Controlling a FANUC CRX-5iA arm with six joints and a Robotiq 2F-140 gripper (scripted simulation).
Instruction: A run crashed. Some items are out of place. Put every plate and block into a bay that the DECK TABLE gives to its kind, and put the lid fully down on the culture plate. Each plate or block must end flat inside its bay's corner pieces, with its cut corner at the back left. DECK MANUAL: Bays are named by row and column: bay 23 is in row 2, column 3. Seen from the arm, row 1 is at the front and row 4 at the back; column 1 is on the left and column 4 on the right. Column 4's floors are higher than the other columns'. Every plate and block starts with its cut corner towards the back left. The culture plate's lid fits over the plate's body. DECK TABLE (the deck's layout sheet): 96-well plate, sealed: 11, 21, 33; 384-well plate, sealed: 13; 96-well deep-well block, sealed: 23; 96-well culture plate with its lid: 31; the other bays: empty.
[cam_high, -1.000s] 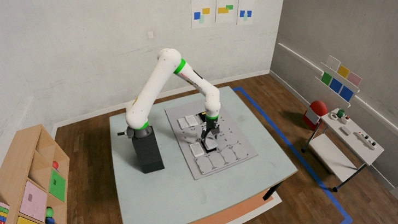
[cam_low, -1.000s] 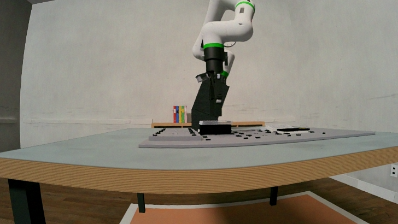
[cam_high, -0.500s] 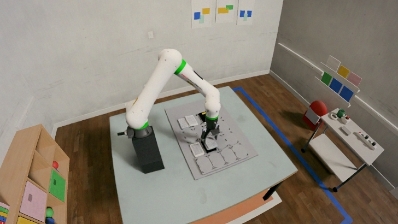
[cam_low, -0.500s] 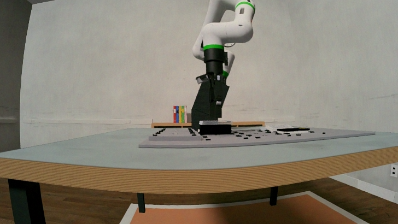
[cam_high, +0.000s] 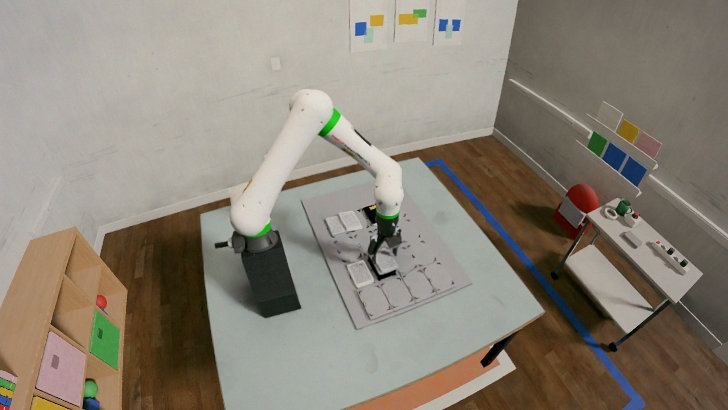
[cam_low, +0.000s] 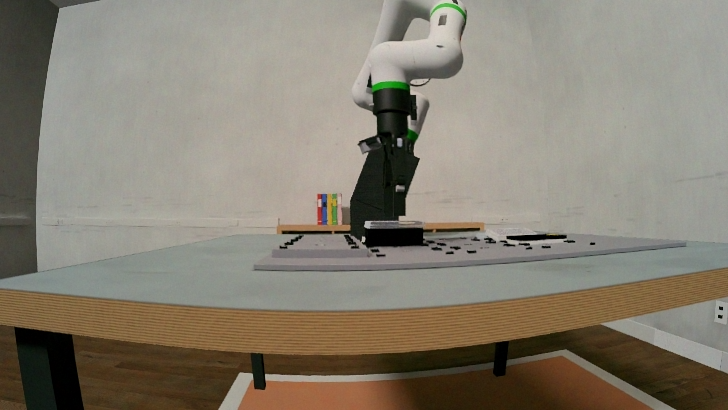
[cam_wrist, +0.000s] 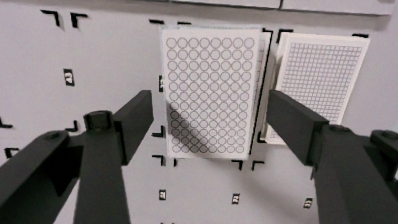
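Note:
My gripper (cam_high: 383, 251) (cam_low: 399, 209) (cam_wrist: 209, 105) is open, its fingers on both sides of and above a thin pale piece (cam_high: 387, 263) (cam_low: 389, 224) (cam_wrist: 210, 90) patterned with circles. I cannot tell whether this is the lid or a plate. It rests on a black block (cam_high: 388, 275) (cam_low: 393, 236) around bay 23, shifted so that a strip of the block's top shows on the right in the wrist view. A fine-grid plate (cam_high: 360, 274) (cam_wrist: 320, 75) lies turned askew at bay 13. Two white plates (cam_high: 335, 225) (cam_high: 349, 220) lie close together at the far side, partly overlapping in the top view.
A flat black item (cam_high: 369, 213) (cam_low: 534, 237) with yellow on it lies beyond the gripper, partly hidden by the arm in the top view. The grey deck (cam_high: 333, 249) (cam_low: 305, 268) carries small black corner pieces. Column 4's raised floor (cam_high: 374, 301) (cam_wrist: 330, 5) borders the block's side.

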